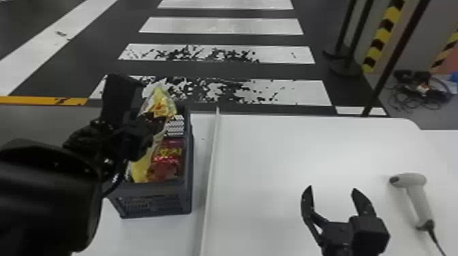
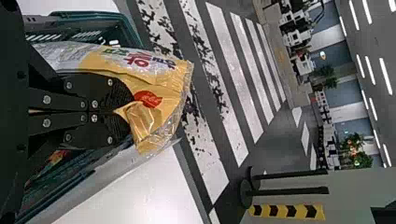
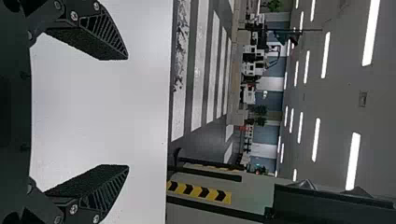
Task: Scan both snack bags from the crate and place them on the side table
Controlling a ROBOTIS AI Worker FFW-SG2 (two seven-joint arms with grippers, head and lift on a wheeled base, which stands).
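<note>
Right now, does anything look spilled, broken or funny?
Nothing looks spilled. The nearest white floor stripes have odd black patches, maybe worn paint. The shiny yellow snack bag looks crumpled where the black left gripper pinches it.

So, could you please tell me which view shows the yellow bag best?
The left wrist view, because the yellow bag is close there, its print plain beside the fingers. The head view shows it partly behind the left arm.
</note>
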